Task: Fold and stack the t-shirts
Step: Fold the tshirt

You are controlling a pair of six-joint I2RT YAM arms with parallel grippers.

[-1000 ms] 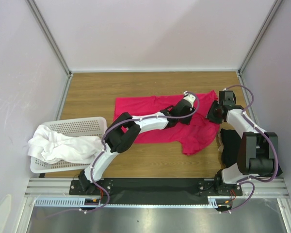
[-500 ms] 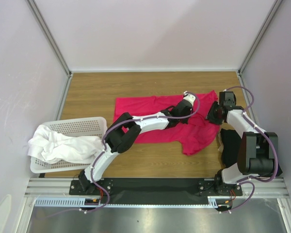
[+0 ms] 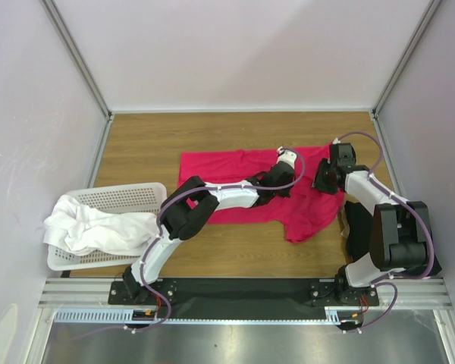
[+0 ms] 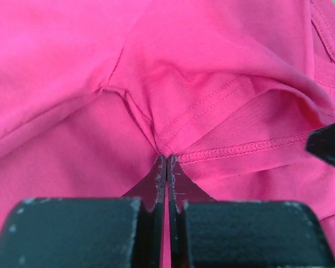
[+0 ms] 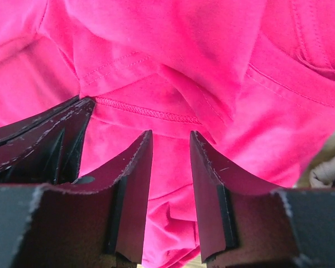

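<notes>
The crimson-pink t-shirt (image 3: 227,168) lies spread across the middle of the wooden table, bunched at its right end. My left gripper (image 4: 167,158) is shut on a pinched fold of this shirt beside a stitched hem (image 4: 240,149). In the top view the left gripper (image 3: 286,162) sits over the shirt's right half. Close to its right, my right gripper (image 5: 171,139) hovers over the same pink fabric (image 5: 173,67) with its jaws open and nothing clamped between them. The black t-shirt (image 3: 358,226) lies at the right edge. White t-shirts (image 3: 98,227) are heaped in the basket.
A white perforated basket (image 3: 129,197) stands at the left front of the table. Grey walls close in the left, right and far sides. The left gripper's dark fingers (image 5: 42,139) show at the left of the right wrist view, close to the right gripper.
My left gripper has closed on the pink shirt's fold. The right gripper has moved left, nearer the left gripper, still open.
</notes>
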